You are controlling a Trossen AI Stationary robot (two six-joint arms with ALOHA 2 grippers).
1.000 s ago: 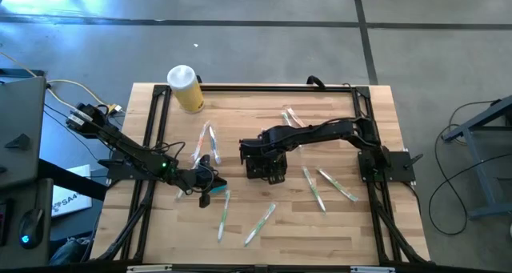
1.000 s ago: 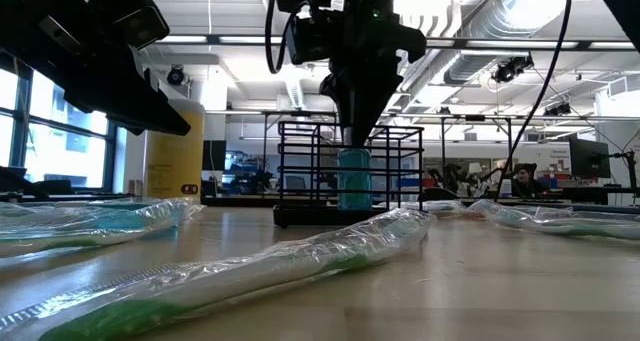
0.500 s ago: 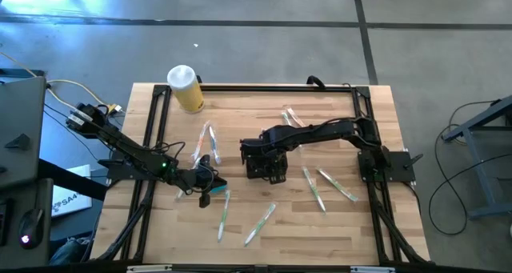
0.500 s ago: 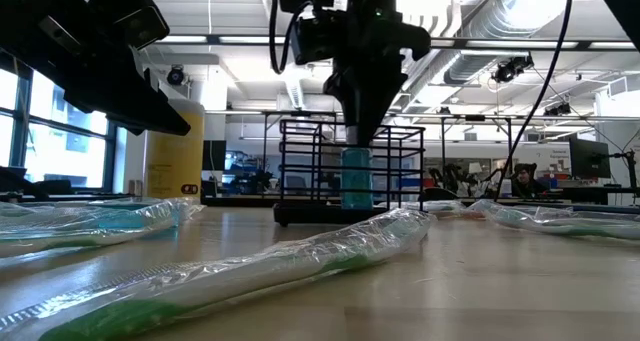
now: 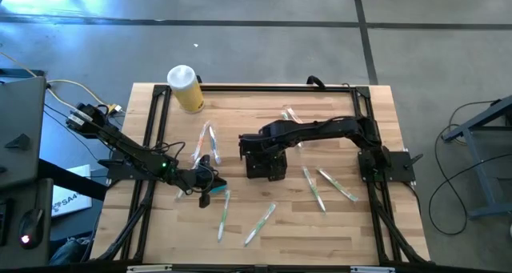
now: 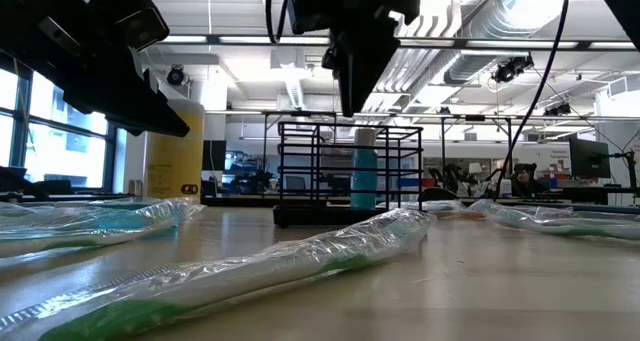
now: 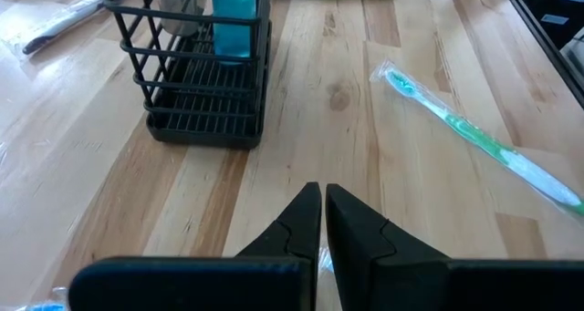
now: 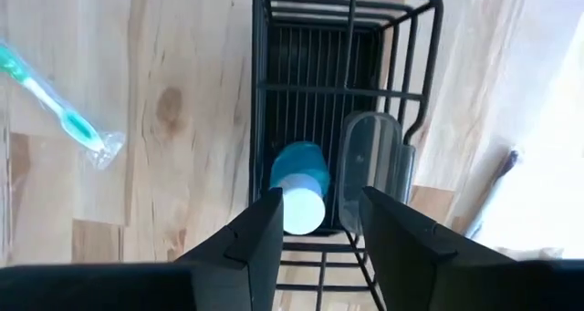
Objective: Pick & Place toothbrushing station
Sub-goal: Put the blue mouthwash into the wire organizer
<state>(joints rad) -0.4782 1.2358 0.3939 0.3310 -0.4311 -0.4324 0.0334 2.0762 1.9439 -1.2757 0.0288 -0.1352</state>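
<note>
The toothbrushing station, a black wire caddy, stands upright near the middle of the tabletop, holding a blue tube. The right hand hovers just above it, fingers parted, gripping nothing. The left hand is closed and empty, low left of the table's middle, with bare wood between it and the caddy.

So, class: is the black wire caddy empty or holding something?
Holding something: the black wire caddy contains an upright blue tube and clear cup.
</note>
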